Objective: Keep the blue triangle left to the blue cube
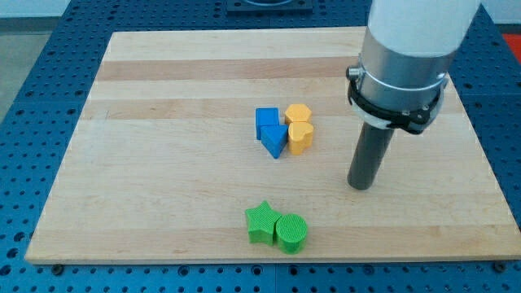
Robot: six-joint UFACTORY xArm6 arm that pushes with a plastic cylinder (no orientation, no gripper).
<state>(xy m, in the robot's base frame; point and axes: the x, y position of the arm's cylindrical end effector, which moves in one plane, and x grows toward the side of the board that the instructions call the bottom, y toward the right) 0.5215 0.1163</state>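
The blue cube (265,120) sits near the board's middle. The blue triangle (275,140) lies just below it and slightly to the right, touching it. A yellow hexagon (298,114) and a yellow heart (300,137) stand against their right sides. My tip (359,185) rests on the board to the right of this cluster, about a block's width or more away from the yellow heart and a little lower than it.
A green star (260,223) and a green cylinder (291,233) touch each other near the board's bottom edge. The wooden board (163,163) lies on a blue perforated table. The arm's white body fills the view's top right.
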